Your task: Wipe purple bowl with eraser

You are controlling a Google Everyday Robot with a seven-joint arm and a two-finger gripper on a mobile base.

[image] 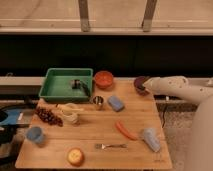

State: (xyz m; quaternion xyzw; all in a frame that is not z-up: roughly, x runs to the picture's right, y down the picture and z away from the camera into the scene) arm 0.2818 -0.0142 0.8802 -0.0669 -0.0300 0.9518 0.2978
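Finds the purple bowl (140,83) well right of the orange-red bowl (104,79), at the far edge of the table (95,129). Lowers the gripper (148,89) against the purple rim, probably so as to rub the inside. Cannot tell whether clamped on the eraser.

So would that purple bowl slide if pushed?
Likely: the purple bowl looks small and light. It sits at the back right edge of the table, so it might slip off. The gripper is at its rim, where pressing could tip it.
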